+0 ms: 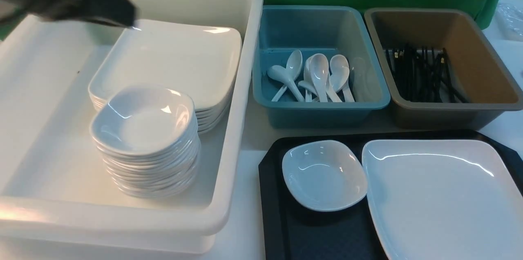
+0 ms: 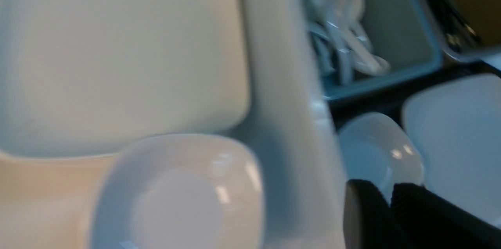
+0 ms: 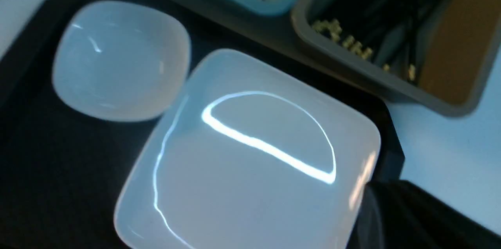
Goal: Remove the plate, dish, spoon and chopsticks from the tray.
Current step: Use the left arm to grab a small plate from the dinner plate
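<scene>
The black tray point(image 1: 278, 219) sits at the front right. On it lie a small white dish point(image 1: 325, 175) and, to its right, the large white plate point(image 1: 445, 198). No spoon or chopsticks show on the tray. My left gripper point(image 1: 124, 16), a dark blur, hovers over the white tub's far left. In the left wrist view the left gripper point(image 2: 387, 188) is almost shut and holds nothing. The right gripper point(image 3: 372, 190) is shut, a single dark mass at the plate's point(image 3: 250, 155) corner. It does not touch the rim. The dish point(image 3: 117, 61) lies apart from it.
A big white tub point(image 1: 245, 88) on the left holds a stack of plates point(image 1: 171, 55) and a stack of small dishes point(image 1: 143, 121). Behind the tray, a blue tub point(image 1: 310, 27) holds several white spoons point(image 1: 320, 74), and a brown tub point(image 1: 470, 47) holds black chopsticks point(image 1: 421, 72).
</scene>
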`<state>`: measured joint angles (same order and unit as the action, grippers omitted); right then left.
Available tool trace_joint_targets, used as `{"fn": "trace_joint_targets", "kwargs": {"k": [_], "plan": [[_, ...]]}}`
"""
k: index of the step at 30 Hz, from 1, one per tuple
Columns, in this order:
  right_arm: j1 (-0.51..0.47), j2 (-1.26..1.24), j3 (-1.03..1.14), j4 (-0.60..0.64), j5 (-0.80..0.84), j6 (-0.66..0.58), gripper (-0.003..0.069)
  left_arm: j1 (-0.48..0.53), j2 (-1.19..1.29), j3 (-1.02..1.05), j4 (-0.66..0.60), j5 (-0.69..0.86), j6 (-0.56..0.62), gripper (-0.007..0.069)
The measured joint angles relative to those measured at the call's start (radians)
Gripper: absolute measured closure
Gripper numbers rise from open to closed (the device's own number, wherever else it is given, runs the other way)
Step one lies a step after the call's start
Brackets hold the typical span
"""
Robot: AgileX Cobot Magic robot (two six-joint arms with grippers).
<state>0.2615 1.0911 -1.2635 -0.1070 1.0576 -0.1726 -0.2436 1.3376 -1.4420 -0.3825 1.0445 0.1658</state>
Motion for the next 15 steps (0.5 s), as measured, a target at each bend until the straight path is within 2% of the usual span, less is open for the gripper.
{"fn": "trace_joint_targets", "kwargs": {"k": [4, 6, 11, 15], "plan": [[-0.109, -0.078, 0.159, 0.010, 0.000, 0.032, 0.0622, -0.274, 0.074, -0.002, 0.090, -0.081, -0.066, 0.0616], [-0.144, -0.111, 0.276, 0.037, -0.005, 0.042, 0.0622, -0.420, 0.158, -0.006, 0.193, -0.148, -0.146, 0.0620], [-0.150, -0.133, 0.425, 0.182, -0.008, -0.002, 0.0622, -0.599, 0.349, -0.007, 0.358, -0.203, -0.205, 0.0610], [-0.150, -0.134, 0.472, 0.264, -0.022, -0.080, 0.0622, -0.660, 0.471, -0.007, 0.444, -0.210, -0.221, 0.0556]]}}
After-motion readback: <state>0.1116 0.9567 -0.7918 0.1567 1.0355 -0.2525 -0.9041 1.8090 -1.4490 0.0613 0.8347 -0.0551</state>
